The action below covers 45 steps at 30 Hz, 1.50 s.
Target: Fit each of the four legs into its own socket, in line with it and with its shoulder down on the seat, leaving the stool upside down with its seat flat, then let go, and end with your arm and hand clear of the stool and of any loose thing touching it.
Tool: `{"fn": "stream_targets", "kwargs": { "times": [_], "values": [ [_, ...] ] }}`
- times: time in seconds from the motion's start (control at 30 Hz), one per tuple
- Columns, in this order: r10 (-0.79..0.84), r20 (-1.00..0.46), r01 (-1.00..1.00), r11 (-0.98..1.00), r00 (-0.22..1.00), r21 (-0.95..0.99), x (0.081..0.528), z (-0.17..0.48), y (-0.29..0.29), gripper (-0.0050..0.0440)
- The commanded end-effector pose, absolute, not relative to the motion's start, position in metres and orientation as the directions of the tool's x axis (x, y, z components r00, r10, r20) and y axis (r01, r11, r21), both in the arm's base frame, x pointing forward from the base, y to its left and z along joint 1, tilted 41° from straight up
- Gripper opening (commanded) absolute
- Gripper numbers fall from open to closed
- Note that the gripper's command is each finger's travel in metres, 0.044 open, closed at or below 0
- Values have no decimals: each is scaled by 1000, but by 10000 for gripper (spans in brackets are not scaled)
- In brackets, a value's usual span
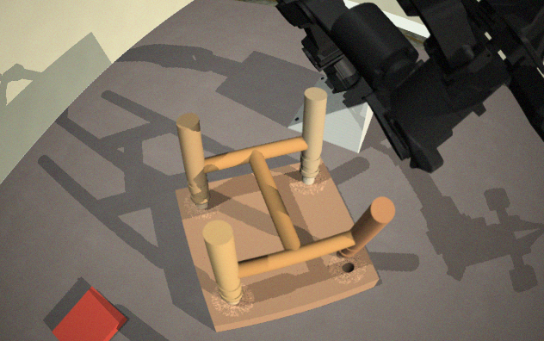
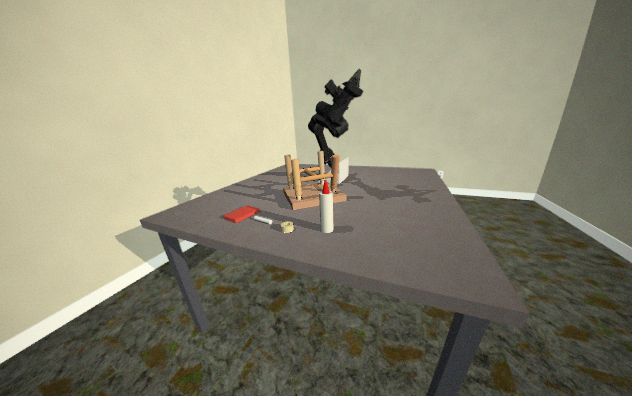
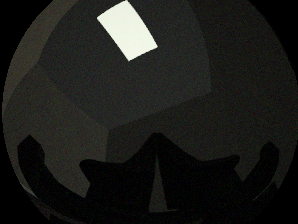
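The upside-down seat (image 1: 275, 304) (image 2: 317, 203) lies flat on the table. The red-brown leg (image 1: 374, 220) (image 2: 335, 172) leans outward at the front right, its lower end beside the open socket (image 1: 348, 268), not in it. The front-left leg (image 1: 221, 258) (image 2: 297, 180), back-left leg (image 1: 190, 146) (image 2: 288, 167) and back-right leg (image 1: 314, 120) (image 2: 321, 160) stand at their sockets, pale narrow ends showing below their shoulders. An H of stretchers (image 1: 275, 202) joins the legs. My gripper (image 2: 359, 71) (image 3: 156, 136) is shut and empty, pointing up high above the stool, outside the top view.
A white block (image 1: 349, 129) (image 2: 344, 170) stands behind the stool, near my arm (image 1: 374, 47) (image 2: 331, 117). A red block (image 1: 86, 319) (image 2: 241, 214), white rod (image 2: 263, 219), tape roll (image 2: 287, 227) and upright glue bottle (image 2: 326, 215) are at the stool's front side.
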<state>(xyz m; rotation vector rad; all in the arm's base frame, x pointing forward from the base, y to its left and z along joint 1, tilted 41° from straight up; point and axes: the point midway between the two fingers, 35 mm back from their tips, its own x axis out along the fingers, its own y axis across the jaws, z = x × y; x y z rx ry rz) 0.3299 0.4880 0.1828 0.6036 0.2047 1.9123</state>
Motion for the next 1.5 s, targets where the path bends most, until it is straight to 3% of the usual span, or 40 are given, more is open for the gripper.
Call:
{"fn": "stream_targets", "kwargs": {
  "times": [0.0, 0.53, 1.03, 1.1, 1.23, 1.47],
  "values": [
    [900, 315, -813, -416, -302, 408, 330, 183, 488, 0],
    [900, 315, -813, -416, -302, 408, 330, 183, 488, 0],
    [900, 315, -813, -416, -302, 408, 330, 183, 488, 360],
    [900, 315, -813, -416, -302, 408, 330, 183, 488, 360],
    [900, 315, -813, -416, -302, 408, 330, 183, 488, 440],
    [900, 315, -813, -416, -302, 408, 330, 183, 488, 440]
  ]
}}
